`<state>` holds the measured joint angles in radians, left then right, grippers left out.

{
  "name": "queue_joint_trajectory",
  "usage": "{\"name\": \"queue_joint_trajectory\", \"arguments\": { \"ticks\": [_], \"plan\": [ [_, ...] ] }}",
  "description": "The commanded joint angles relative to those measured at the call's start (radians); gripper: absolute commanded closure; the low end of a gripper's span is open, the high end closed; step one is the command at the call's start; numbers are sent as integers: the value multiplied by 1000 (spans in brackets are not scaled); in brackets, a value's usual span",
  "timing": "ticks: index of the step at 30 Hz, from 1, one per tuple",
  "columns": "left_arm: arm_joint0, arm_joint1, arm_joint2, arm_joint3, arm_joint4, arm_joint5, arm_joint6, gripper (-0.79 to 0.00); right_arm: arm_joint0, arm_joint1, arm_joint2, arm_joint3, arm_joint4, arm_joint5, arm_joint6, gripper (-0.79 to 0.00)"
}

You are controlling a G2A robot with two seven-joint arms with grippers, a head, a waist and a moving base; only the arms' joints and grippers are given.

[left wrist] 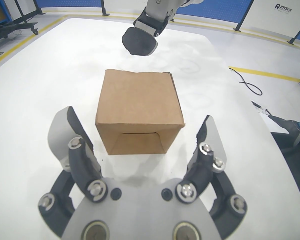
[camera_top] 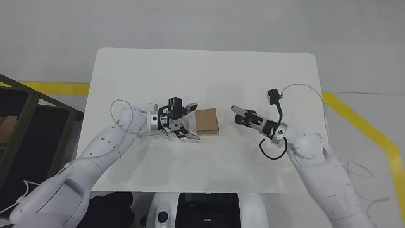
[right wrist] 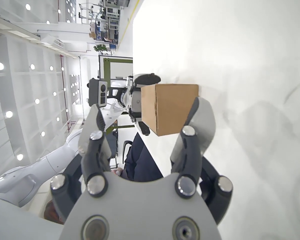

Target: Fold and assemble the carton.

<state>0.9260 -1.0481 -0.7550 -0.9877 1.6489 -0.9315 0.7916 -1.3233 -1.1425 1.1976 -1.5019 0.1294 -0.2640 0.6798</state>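
Note:
A small brown carton stands closed as a box near the middle of the white table. In the left wrist view the carton shows a tucked flap with a slot on its near face. My left gripper is open just short of that face, one finger on each side, not touching. My left gripper sits beside the carton's left side. My right gripper is a little to the carton's right, apart from it. It is open, with the carton beyond its fingertips.
The table's front edge lies close behind both arms. A dark green rack stands on the floor off the table's left side. Yellow floor tape runs past the right side. A black cable trails off the table's edge.

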Motion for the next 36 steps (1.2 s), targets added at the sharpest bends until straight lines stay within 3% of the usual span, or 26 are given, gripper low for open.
{"name": "queue_joint_trajectory", "arguments": {
  "ticks": [1, 11, 18, 25, 36],
  "plan": [
    [5, 8, -11, 2, -5, -29, 37, -785, -7, 1, 6, -5, -7, -24, -16, -785],
    [56, 90, -89, -84, -204, -81, 16, -785, 27, 3, 33, -5, -109, -124, -86, -785],
    [34, 152, -102, -54, -302, -81, -39, -785, 81, 3, 49, 40, -171, -185, -126, -785],
    [-12, 200, -139, -9, -485, -81, -157, -785, 119, 9, 82, 0, -271, -134, -150, -785],
    [-60, 244, -221, 14, -672, -81, -356, -785, 100, 29, 185, -141, -364, -40, -143, -785]
  ]
}}
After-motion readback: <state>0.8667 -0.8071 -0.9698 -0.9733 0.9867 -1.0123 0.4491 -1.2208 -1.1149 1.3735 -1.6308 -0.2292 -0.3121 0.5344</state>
